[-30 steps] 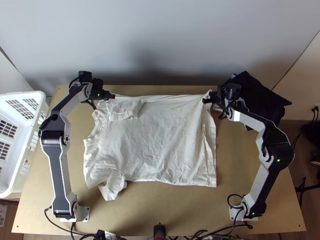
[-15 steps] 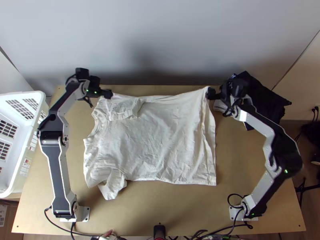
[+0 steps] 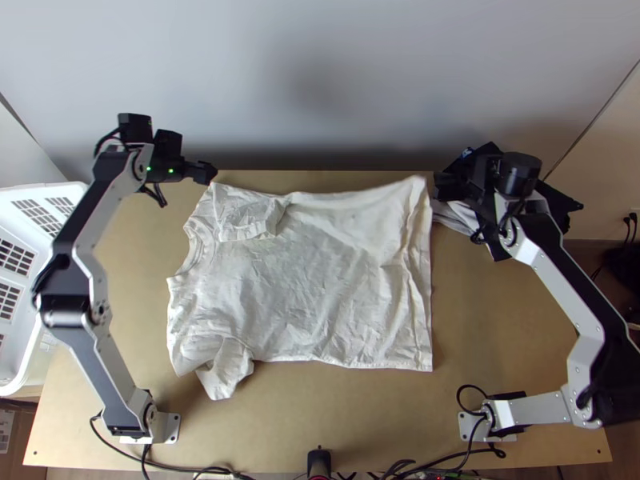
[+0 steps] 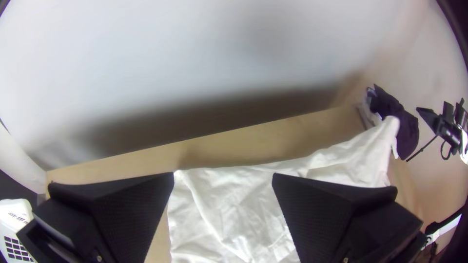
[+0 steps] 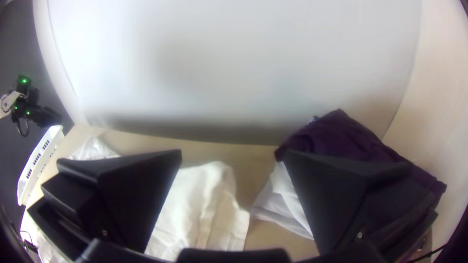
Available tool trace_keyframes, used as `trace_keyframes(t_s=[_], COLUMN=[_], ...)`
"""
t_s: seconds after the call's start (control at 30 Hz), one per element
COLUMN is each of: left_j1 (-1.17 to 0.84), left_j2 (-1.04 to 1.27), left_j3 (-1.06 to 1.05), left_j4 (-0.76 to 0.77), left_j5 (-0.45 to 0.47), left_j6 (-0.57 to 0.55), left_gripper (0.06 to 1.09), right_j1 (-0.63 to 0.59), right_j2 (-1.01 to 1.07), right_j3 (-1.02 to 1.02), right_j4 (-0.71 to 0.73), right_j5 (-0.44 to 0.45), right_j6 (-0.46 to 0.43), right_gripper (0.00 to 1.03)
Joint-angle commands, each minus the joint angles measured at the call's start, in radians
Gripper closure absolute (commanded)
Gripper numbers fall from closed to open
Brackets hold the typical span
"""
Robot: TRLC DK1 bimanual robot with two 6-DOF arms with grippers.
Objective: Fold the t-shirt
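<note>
The shirt (image 3: 308, 280) lies spread on the table (image 3: 320, 416), creased, its collar (image 3: 192, 252) toward the left and its far sleeve (image 3: 248, 218) over the body. The left gripper (image 3: 210, 173) is near that sleeve, fingers wide apart. The right gripper (image 3: 440, 186), also with fingers apart, is near the far hem corner. Dark cloth (image 3: 558, 200) lies to the right, a white basket (image 3: 40, 192) to the left.

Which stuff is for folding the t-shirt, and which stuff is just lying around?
For the job:
- White t-shirt, mostly spread out
- Left gripper, jaws open, near one sleeve
- Right gripper, jaws open, near the bottom hem

Just lying around:
- Dark cloth, bunched
- Pale cloth, partly under the dark one
- White basket
</note>
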Motion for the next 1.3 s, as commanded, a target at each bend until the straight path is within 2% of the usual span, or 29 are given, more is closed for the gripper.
trace_keyframes(t_s=[0.0, 0.17, 0.23, 0.37, 0.5, 0.67, 0.83, 0.97, 1.17, 1.27], left_j1=[-0.003, 0.0, 0.0, -0.007, -0.036, -0.136, -0.366, -0.471, -0.662, -0.685], left_j2=[-0.236, -0.42, -0.486, -0.67, -0.873, -1.032, -1.09, -1.089, -1.104, -1.1], left_j3=[-0.141, -0.245, -0.303, -0.494, -0.71, -0.892, -0.987, -1.003, -1.037, -1.033], left_j4=[-0.021, -0.097, -0.171, -0.263, -0.294, -0.378, -0.39, -0.403, -0.596, -0.647], left_j5=[0.023, 0.042, 0.043, 0.043, 0.039, 0.036, -0.09, -0.139, -0.204, -0.214], left_j6=[-0.002, 0.031, 0.087, 0.224, 0.365, 0.531, 0.54, 0.529, 0.584, 0.623], left_gripper=[0.11, 0.1, 0.1, 0.1, 0.11, 0.11, 0.11, 0.11, 0.11, 0.11], right_j1=[-0.012, 0.033, 0.074, 0.169, 0.287, 0.304, 0.304, 0.303, 0.295, 0.287], right_j2=[-0.081, -0.165, -0.194, -0.245, -0.295, -0.308, -0.297, -0.295, -0.297, -0.295], right_j3=[-0.047, -0.006, 0.03, 0.063, 0.017, -0.038, -0.035, -0.05, -0.073, -0.088], right_j4=[-0.066, -0.178, -0.302, -0.566, -0.718, -0.739, -0.753, -0.768, -0.784, -0.784], right_j5=[-0.003, -0.008, -0.023, -0.134, -0.138, -0.138, -0.138, -0.137, -0.137, -0.137], right_j6=[-0.032, -0.013, 0.007, 0.073, 0.079, 0.08, 0.082, 0.083, 0.086, 0.091], right_gripper=[0.05, 0.05, 0.05, 0.05, 0.05, 0.05, 0.05, 0.05, 0.05, 0.05])
